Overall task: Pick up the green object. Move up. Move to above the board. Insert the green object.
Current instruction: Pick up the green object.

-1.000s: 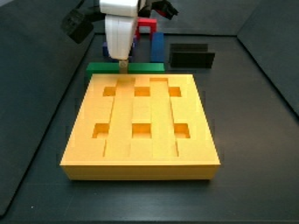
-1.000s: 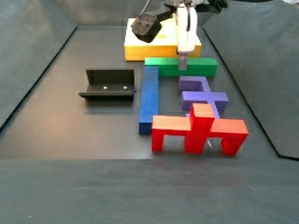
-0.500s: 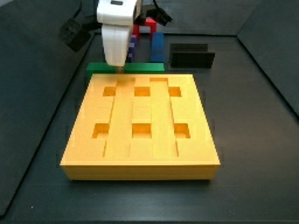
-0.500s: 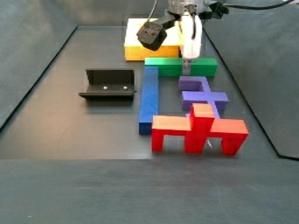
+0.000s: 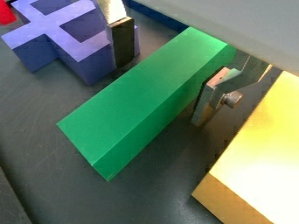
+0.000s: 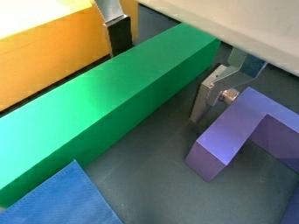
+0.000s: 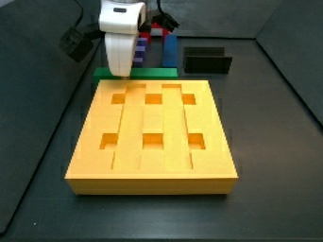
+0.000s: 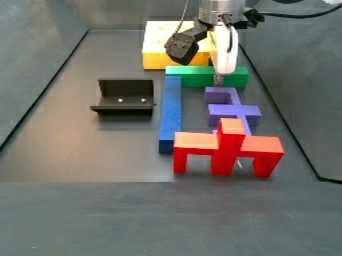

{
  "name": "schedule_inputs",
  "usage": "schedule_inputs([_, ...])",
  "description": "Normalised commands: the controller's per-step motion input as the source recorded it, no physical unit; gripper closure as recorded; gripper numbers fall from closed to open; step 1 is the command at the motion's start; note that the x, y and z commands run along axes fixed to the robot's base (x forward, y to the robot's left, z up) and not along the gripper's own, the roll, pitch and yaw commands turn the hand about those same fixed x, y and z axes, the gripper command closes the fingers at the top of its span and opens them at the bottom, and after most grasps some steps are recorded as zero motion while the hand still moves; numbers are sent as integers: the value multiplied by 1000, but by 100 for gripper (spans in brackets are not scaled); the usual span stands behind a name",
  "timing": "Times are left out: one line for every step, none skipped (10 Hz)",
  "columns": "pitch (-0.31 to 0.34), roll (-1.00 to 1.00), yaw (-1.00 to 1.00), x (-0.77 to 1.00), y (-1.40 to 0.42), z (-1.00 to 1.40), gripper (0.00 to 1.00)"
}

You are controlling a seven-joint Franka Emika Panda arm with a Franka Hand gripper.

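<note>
The green object [image 5: 146, 101] is a long flat green bar lying on the dark floor beside the board [image 5: 257, 166]. It also shows in the wrist view [image 6: 111, 92] and in both side views [image 7: 159, 71] [image 8: 197, 73]. My gripper [image 5: 166, 68] [image 6: 163, 66] is low over the bar and open, one finger on each long side with small gaps. In the side views the gripper [image 7: 123, 70] [image 8: 222, 70] stands over the bar. The board [image 7: 151, 132] [image 8: 155, 58] is a yellow-orange slab with six square holes.
A purple block [image 5: 65, 39] [image 6: 239, 131] [image 8: 230, 103] lies close to the bar on the side away from the board. A blue bar [image 8: 170, 108], a red block [image 8: 227, 150] and the dark fixture [image 8: 123, 97] [image 7: 206, 60] stand on the floor.
My gripper has come down and shifted slightly along the green bar; its fingers now straddle the bar. The bar and the board have not moved.
</note>
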Motion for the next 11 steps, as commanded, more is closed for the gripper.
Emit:
schedule_inputs([0, 0, 0, 0, 0, 0, 100])
schedule_inputs([0, 0, 0, 0, 0, 0, 100])
schedule_inputs([0, 0, 0, 0, 0, 0, 100])
schedule_inputs([0, 0, 0, 0, 0, 0, 100])
schedule_inputs([0, 0, 0, 0, 0, 0, 100])
schedule_inputs([0, 0, 0, 0, 0, 0, 100])
schedule_inputs([0, 0, 0, 0, 0, 0, 100])
schedule_inputs([0, 0, 0, 0, 0, 0, 100])
schedule_inputs([0, 0, 0, 0, 0, 0, 100])
schedule_inputs([0, 0, 0, 0, 0, 0, 100])
schedule_inputs([0, 0, 0, 0, 0, 0, 100])
